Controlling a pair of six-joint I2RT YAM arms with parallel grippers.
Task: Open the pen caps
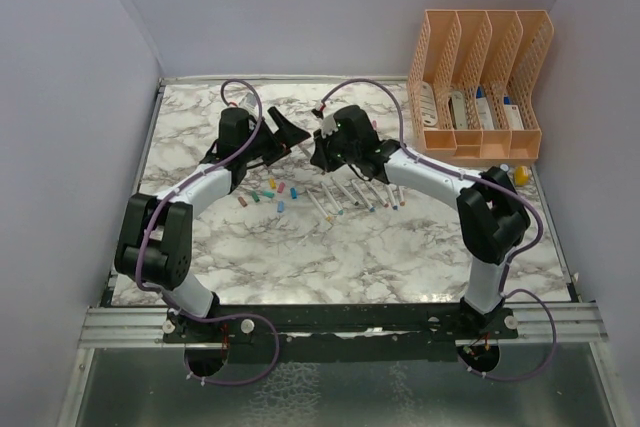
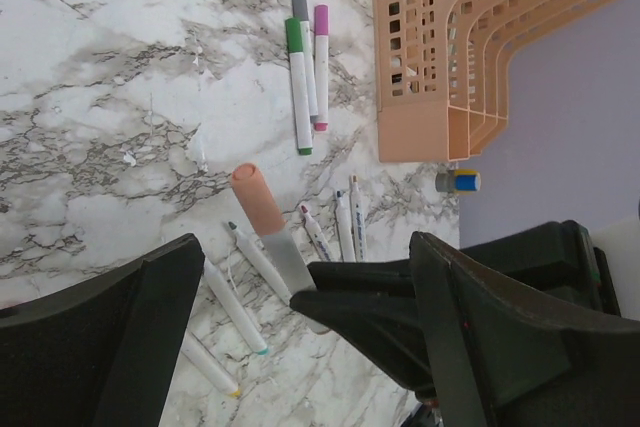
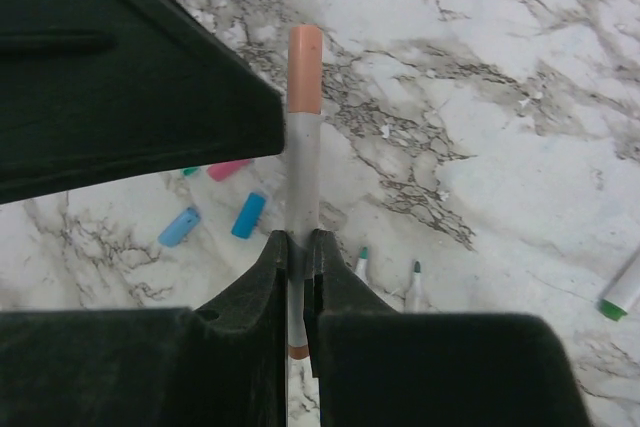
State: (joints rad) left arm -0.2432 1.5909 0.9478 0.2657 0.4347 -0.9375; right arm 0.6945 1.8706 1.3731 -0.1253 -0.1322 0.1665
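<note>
While my right jaws pinch the white pen point(image 3: 302, 182) tight by its barrel above the table point(image 1: 400, 247), its peach cap point(image 2: 258, 197) sits off-centre between my wide-open, empty left jaws, so a lopsided squeeze could twist the pen loose or grab barrel instead.

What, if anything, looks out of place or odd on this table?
Nothing looks spilled or damaged. The loose pen caps lie scattered beside the uncapped pens, as the job would leave them. Only a small yellow-and-blue item lies stray beside the file organiser, at its corner.
</note>
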